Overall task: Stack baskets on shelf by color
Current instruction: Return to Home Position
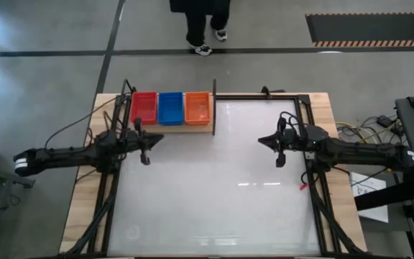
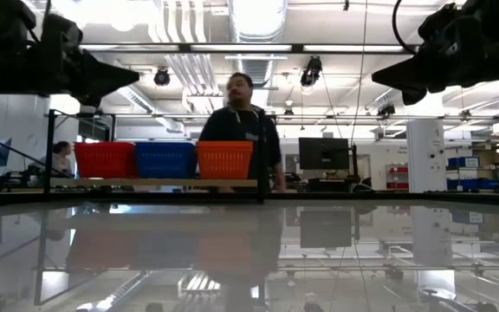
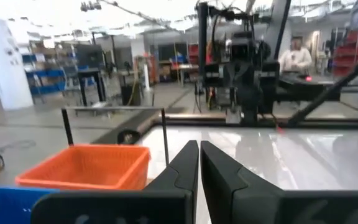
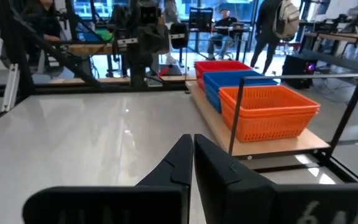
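Red baskets, blue baskets, orange baskets together on shelf, left gripper, right gripper both closed tight, empty, probably up off the table

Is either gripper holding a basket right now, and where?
Nothing is held: the left gripper and right gripper are both shut and empty, away from the baskets.

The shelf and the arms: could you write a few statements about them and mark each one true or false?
1. The orange baskets stand beside the dark post of the shelf. True.
2. The red baskets are in the middle of the row. False: the blue baskets are.
3. The left end effector holds a basket. False: it is shut and empty.
4. The right end effector is shut, away from the shelf. True.
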Available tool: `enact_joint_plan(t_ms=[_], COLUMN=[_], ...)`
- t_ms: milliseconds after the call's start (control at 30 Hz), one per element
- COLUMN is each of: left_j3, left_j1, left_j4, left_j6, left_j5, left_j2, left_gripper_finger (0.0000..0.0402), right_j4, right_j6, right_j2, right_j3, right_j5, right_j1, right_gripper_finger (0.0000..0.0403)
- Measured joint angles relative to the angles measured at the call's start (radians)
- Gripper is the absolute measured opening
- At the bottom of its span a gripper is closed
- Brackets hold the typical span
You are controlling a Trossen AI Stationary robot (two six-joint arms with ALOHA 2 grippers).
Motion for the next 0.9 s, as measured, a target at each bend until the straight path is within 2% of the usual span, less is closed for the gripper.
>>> enact_joint_plan(t_ms=[333, 633, 767, 900], left_j3=[-0.004, -0.005, -0.006, -0.007], left_j1=[0.010, 0.011, 0.013, 0.013], left_j4=[-0.171, -0.392, -0.416, -0.427], left_j6=[0.003, 0.017, 0.018, 0.017], left_j5=[-0.036, -0.105, -0.128, -0.134], left_j2=[-0.180, -0.375, -0.362, -0.370], left_gripper_finger=[0.0001, 0.0001, 0.0001, 0.0001], right_j4=[-0.087, -0.139, -0.177, -0.187], right_j6=[0.005, 0.020, 0.007, 0.010], right_j2=[-0.121, -0.324, -0.438, -0.430], right_j3=[-0.013, -0.088, -0.117, -0.133], right_j5=[0.009, 0.028, 0.031, 0.038], right_j1=[-0.041, -0.073, -0.082, -0.091], right_gripper_finger=[0.0009, 0.0009, 0.0009, 0.0009])
